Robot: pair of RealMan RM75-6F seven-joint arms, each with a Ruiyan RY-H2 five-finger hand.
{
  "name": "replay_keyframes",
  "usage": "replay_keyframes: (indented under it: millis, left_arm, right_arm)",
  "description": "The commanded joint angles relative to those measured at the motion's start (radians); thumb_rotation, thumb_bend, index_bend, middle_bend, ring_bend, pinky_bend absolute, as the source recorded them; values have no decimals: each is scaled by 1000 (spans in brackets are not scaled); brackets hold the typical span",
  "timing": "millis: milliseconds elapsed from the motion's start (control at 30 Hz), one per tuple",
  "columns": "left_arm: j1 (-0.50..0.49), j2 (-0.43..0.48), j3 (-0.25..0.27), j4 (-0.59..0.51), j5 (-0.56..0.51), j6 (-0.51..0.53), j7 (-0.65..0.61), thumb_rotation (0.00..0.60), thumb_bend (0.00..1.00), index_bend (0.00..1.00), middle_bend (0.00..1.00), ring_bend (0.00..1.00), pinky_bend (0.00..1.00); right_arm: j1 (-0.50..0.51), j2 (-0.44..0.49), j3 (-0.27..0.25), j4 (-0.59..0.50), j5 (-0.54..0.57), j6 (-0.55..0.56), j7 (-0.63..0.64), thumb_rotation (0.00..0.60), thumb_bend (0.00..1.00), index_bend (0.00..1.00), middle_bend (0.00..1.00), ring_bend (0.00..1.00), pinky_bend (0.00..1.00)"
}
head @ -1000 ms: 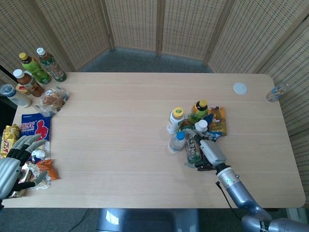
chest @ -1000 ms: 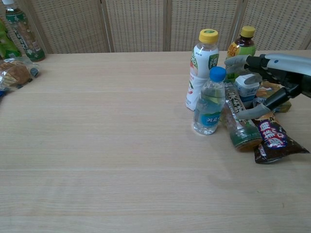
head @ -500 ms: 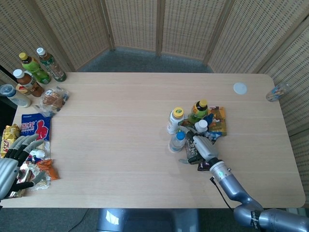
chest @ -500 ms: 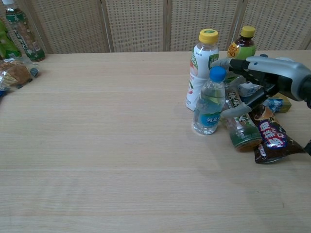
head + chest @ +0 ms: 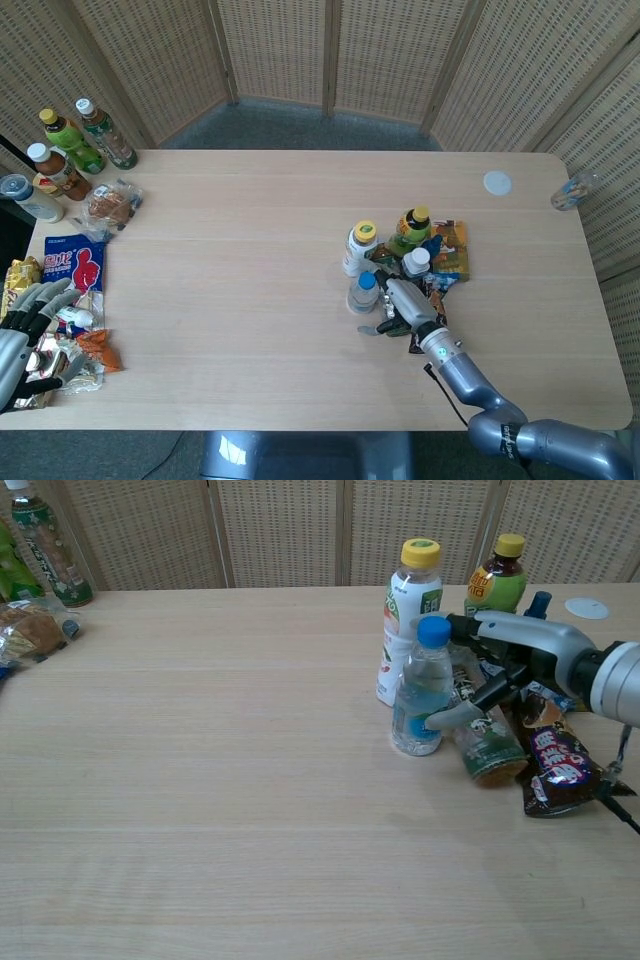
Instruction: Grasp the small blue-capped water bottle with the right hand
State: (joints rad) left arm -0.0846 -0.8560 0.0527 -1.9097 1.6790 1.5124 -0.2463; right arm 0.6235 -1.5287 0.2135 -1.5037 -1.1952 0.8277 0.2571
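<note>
Blue-capped water bottle (image 5: 421, 690), right of frame centre, is touched by the right hand's (image 5: 505, 655) spread fingers (image 5: 452, 716), grip unclear; left hand (image 5: 22, 335) lies open at lower left.

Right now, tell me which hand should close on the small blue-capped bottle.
Right. The right hand is already at the bottle, one finger against its front. The left hand hovers over snack packets at the left table edge.
</note>
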Motion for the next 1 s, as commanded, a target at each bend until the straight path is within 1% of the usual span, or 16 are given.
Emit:
replay_keyframes:
  millis: [33,333,500,633,767,1000]
  left_arm:
    - [2,1,0,0,0,2,1,600,351,134,55,0,0]
    - [0,3,-1,-9,1,-3,11,600,352,133,55,0,0]
    - [-4,-1,-3,-13,0,-10,16,600,350,133,54,0,0]
    - [-7,-2,-5,-16,2,-15,21,600,351,133,54,0,0]
    - [-6,-1,-4,-18,2,-13,26,600,351,133,54,0,0]
    - [-9,-1,-5,-23,5,-17,31,600,351,133,54,0,0]
  right_arm:
    - [6,-11,-3,16,2,-8,4,600,48,0,127,0,114]
    - [-13,-6,-17,7,-10,30,0,600,48,0,228,4,199]
    - [-32,0,-22,-9,-15,65,-5,600,47,0,295,94,293]
    - [-38,1,-24,-20,-15,77,-13,600,47,0,299,102,305]
    - [-47,15,-30,-40,-13,89,-30,600,47,0,301,118,354]
    - [-75,42,-48,-86,-19,121,-48,600,47,0,301,119,353]
